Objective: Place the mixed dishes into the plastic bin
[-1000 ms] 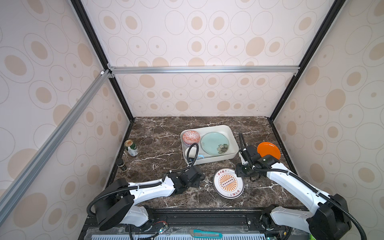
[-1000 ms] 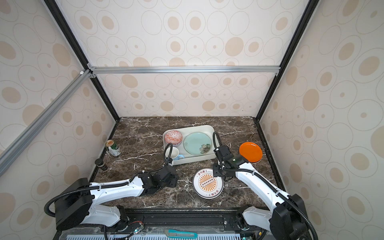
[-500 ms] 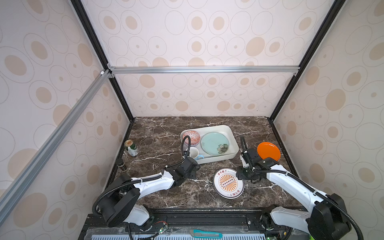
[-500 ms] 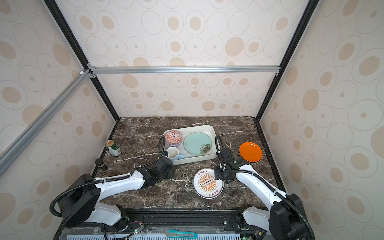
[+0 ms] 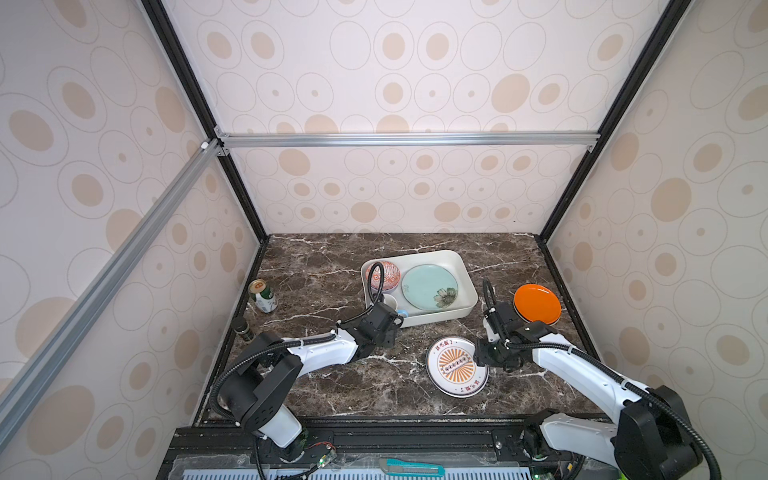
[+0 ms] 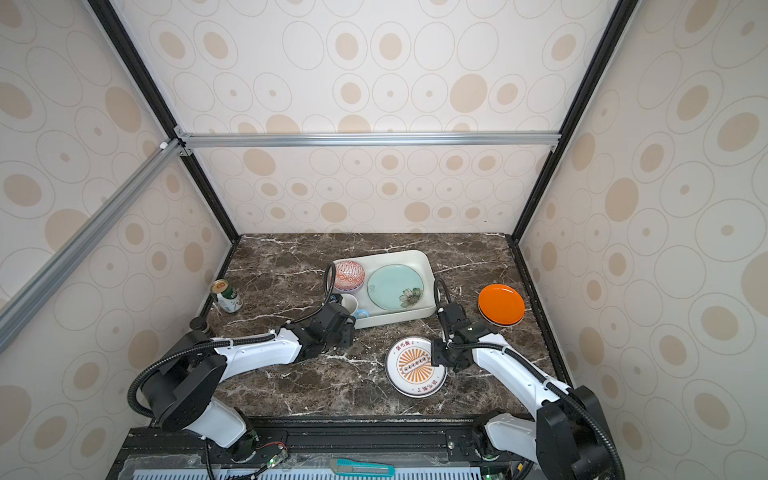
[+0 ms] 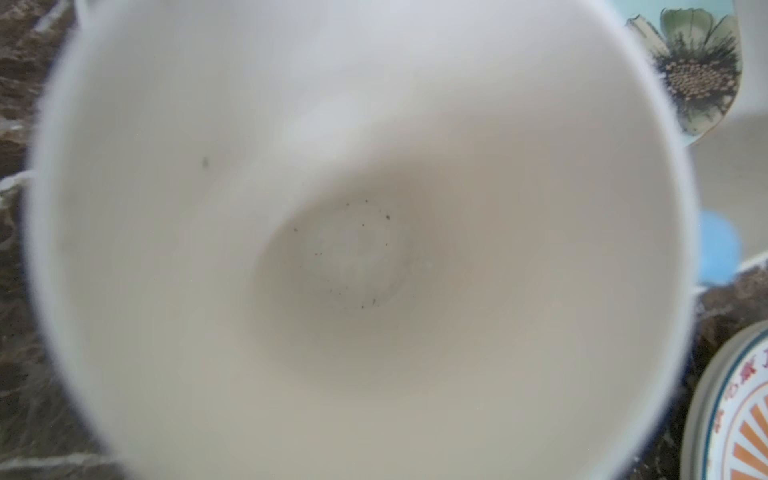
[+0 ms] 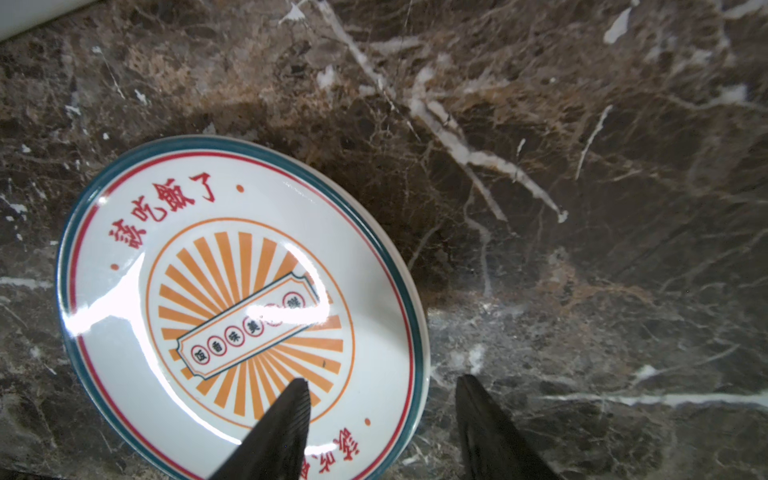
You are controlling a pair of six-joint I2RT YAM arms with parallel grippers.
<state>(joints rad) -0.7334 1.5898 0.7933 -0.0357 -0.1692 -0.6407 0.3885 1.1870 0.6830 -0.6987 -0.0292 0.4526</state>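
Observation:
The plastic bin [image 5: 436, 321] holds the teal floral plate [image 5: 428, 286], the red-white bowl [image 5: 384, 275] and, in its front-left corner, the light-blue mug [image 5: 390, 300]. My left gripper [image 5: 387, 321] is right up against the mug. The mug's white inside [image 7: 353, 249] fills the left wrist view and hides the fingers, so a grip does not show. The orange-sunburst plate [image 5: 456, 368] lies on the marble in front of the bin. My right gripper [image 8: 382, 378] is open and straddles its rim, one finger over the plate and one over the marble. The orange plate [image 5: 537, 303] lies at the right.
A green can [image 5: 262, 296] and a small dark jar [image 5: 242, 326] stand by the left wall. The orange plate lies close to the right wall. A teal cutter [image 5: 411, 467] lies on the frame below the table's front edge.
My left gripper has moved forward from the open marble to the bin's front-left corner, where the mug has stayed put. My right gripper has come nearer, down to the sunburst plate's right rim, opening slightly.

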